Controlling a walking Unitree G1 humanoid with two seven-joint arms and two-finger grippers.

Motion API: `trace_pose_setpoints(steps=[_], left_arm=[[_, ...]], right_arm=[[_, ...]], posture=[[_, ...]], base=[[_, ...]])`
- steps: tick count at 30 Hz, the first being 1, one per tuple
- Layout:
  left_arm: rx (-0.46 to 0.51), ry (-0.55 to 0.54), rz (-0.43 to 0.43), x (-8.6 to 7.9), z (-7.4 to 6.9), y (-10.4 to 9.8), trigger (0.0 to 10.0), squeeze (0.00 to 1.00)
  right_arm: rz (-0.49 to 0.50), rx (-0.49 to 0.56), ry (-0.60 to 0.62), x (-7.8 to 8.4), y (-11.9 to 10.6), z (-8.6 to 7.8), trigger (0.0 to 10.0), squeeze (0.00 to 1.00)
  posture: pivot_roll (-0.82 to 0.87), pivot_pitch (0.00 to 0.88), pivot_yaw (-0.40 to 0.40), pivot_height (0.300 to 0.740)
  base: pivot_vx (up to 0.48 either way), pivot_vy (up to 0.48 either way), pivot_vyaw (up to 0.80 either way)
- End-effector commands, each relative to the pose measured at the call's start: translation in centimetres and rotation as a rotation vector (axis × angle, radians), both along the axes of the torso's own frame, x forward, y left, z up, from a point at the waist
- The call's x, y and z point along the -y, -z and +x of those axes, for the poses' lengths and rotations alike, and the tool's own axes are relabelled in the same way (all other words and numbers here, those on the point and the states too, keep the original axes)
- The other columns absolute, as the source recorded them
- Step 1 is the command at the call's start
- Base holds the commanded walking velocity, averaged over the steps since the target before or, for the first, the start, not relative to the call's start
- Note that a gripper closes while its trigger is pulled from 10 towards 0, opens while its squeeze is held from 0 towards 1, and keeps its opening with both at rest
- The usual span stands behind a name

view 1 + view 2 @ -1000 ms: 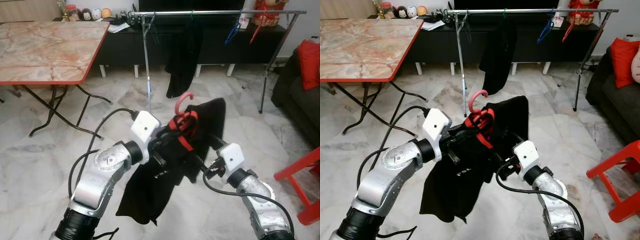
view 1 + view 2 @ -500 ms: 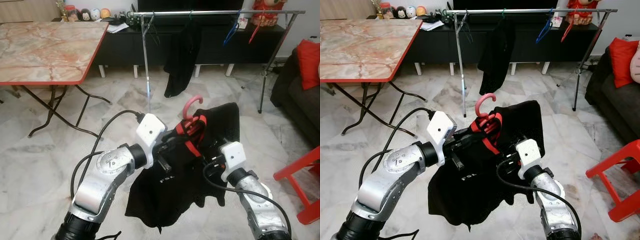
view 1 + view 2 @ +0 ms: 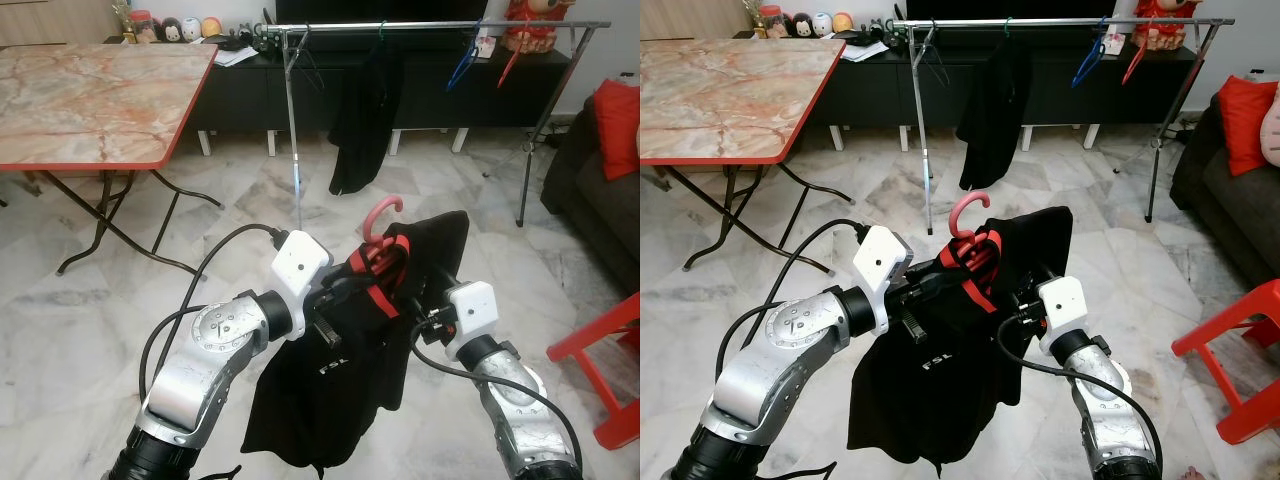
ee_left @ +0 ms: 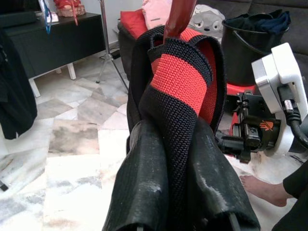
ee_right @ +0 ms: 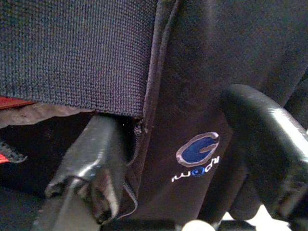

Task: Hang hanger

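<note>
You had the hanger (image 3: 383,225) up in front of the robot's chest, with a black shirt (image 3: 345,370) draped over it, and the left arm was carrying the load. The left end effector (image 4: 185,159) was clamped on the red-and-black ribbed collar just under the pink hook, both fingers (image 4: 144,187) pressed flat against the knit. That grip kept the hook pointing up at about twelve o'clock, which is the attitude you would want for dropping it over a rail.

The right end effector (image 5: 178,159) sat at roughly three o'clock from the hook, against the shirt's shoulder. Its fingers (image 5: 98,163) stood moderately apart with black cloth and a small blue logo (image 5: 197,151) between them; whether they actually gripped the cloth could not be told from the wrist view. My reading is that this arm was there to spread the shoulder and stop the garment swinging.

The shirt hung free below the two arms, its hem clear of the marble floor (image 3: 90,330).

The clothes rail (image 3: 440,24) stood well ahead at twelve o'clock, carrying a black garment (image 3: 362,110) plus a blue hanger (image 3: 463,62) and a red hanger (image 3: 513,58) toward one o'clock. The marble-topped counter (image 3: 95,85) lay at ten o'clock and a red stool (image 3: 610,360) at four. The hook was well short of the rail, so the hanging itself was not yet done; you would likely need to walk closer and lift.
</note>
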State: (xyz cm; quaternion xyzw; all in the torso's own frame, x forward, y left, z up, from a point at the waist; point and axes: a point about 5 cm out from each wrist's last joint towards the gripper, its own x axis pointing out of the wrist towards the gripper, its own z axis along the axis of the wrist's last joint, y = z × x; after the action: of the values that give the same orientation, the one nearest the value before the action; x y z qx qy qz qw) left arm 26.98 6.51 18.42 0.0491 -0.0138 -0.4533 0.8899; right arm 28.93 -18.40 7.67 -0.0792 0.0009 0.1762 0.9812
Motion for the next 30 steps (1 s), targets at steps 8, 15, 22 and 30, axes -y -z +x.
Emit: trace_pose_setpoints(steps=[8, 15, 22, 30], left_arm=[[0.048, 0.006, -0.024, 0.24, -0.30, -1.28, 10.0, 0.00], [0.049, 0.000, -0.028, 0.15, -0.27, -1.38, 10.0, 0.00], [0.049, -0.014, -0.027, -0.13, -0.17, -1.35, 10.0, 0.00], [0.044, -0.024, -0.023, -0.43, -0.14, -1.25, 10.0, 0.00]], right_arm=[[0.022, 0.014, 0.021, 0.26, -0.34, 0.22, 0.0, 0.00], [0.026, 0.010, 0.019, 0.13, -0.23, 0.24, 0.0, 0.00], [0.029, 0.010, 0.022, 0.14, -0.26, 0.26, 0.0, 0.00], [0.031, 0.005, 0.020, 0.07, -0.17, 0.19, 0.0, 0.00]], posture=[[-0.01, 0.000, -0.032, 0.740], [-0.01, 0.001, -0.032, 0.740], [-0.01, 0.003, -0.032, 0.740], [0.00, 0.007, -0.033, 0.740]], base=[[0.000, 0.000, 0.00], [0.000, 0.000, 0.00], [0.000, 0.000, 0.00], [0.000, 0.000, 0.00]])
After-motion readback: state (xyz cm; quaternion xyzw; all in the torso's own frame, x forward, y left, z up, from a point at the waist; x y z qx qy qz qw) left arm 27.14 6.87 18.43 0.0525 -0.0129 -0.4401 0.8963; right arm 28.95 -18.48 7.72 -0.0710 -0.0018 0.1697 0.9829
